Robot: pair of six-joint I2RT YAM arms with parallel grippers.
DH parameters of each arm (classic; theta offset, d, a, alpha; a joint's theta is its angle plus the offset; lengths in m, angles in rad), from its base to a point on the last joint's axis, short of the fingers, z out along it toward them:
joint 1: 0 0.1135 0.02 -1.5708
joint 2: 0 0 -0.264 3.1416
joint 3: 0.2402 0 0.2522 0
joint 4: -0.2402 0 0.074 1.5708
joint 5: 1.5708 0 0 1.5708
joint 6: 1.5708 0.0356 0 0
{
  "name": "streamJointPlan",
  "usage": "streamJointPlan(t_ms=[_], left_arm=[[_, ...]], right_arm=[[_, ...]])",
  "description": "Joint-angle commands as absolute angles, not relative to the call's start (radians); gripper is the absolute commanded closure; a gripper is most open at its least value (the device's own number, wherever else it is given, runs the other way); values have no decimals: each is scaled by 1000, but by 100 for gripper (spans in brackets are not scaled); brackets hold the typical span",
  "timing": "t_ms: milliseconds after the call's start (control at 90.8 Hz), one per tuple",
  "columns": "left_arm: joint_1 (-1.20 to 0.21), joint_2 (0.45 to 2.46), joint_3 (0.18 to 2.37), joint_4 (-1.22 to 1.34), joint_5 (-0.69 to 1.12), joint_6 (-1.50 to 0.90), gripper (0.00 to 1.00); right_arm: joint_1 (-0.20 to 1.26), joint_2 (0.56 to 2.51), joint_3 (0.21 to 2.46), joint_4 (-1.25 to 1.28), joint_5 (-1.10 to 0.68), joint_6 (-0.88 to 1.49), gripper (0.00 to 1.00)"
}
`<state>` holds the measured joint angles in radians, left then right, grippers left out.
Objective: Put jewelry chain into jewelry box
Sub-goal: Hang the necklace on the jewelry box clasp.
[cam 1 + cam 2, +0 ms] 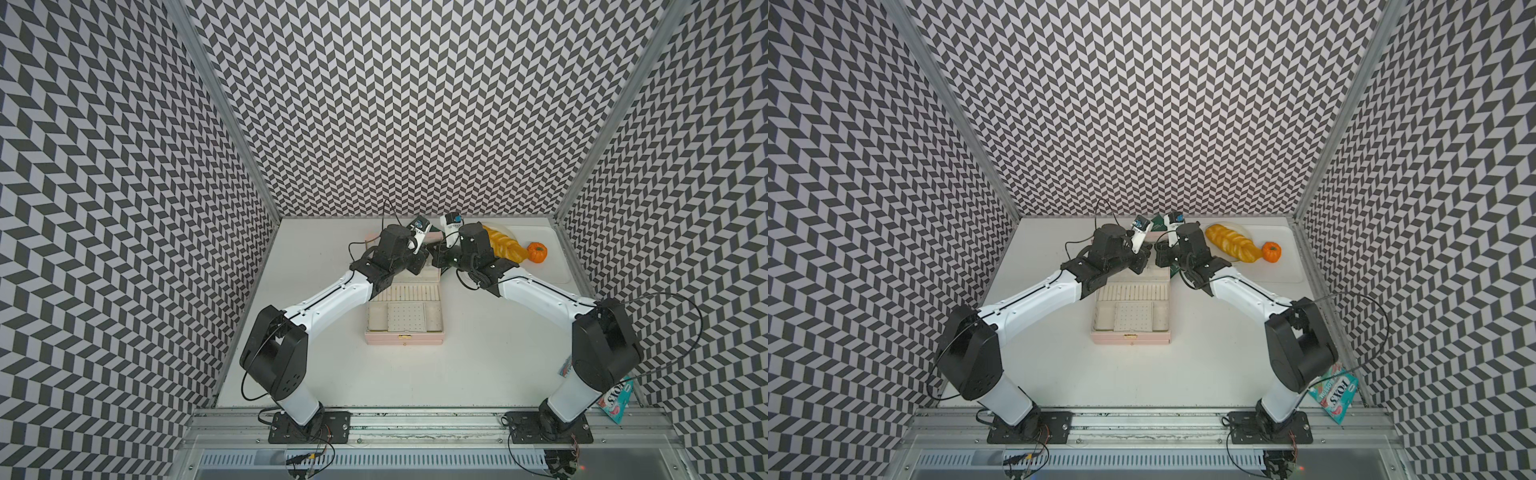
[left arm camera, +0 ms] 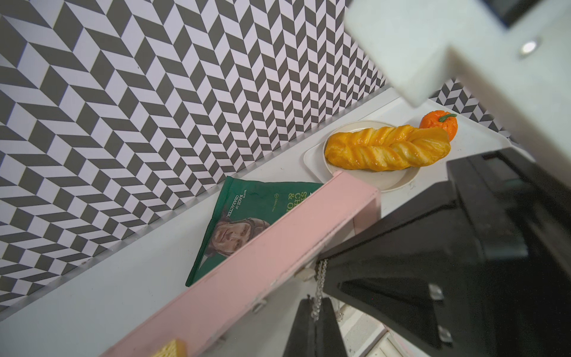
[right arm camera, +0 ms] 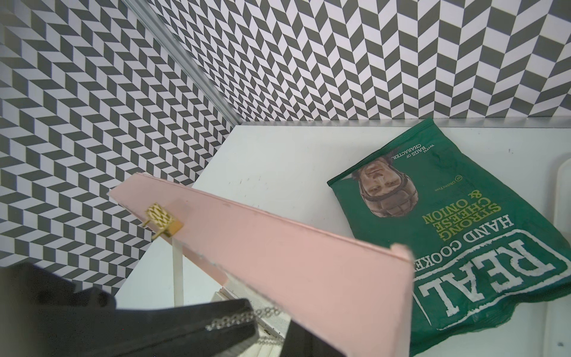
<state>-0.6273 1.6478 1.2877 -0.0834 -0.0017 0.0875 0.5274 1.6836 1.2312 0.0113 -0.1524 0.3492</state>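
Observation:
The pale pink jewelry box (image 1: 403,338) (image 1: 1129,337) lies open mid-table, its cream trays facing up and its lid (image 2: 262,262) (image 3: 309,262) standing at the far side. Both arms meet over the box's far end, just inside the lid. A short stretch of the thin silvery jewelry chain (image 2: 319,284) (image 3: 234,320) runs between the two grippers. My left gripper (image 2: 315,324) (image 1: 420,259) is shut with links pinched in its seam. My right gripper (image 2: 322,262) (image 1: 436,257) is shut on the chain's other end. More chain trails in front of the lid.
A green crisp bag (image 3: 448,231) (image 2: 247,216) lies behind the lid by the back wall. At back right, a white tray (image 1: 552,270) carries a plated braided bread (image 1: 503,245) and a small orange pumpkin (image 1: 537,252). A candy packet (image 1: 1335,392) sits near the right arm's base.

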Motion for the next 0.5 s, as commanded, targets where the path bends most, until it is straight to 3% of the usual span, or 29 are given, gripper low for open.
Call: streamJointPlan(t_ms=[0,485], left_arm=[[-618,1652,1330,-55,12,81,100],[-596,1683,1351,-60,21,54,100]], right_arm=[[512,1710,1263,20,-121,363,100],[511,1735,1278,9,-130,389,100]])
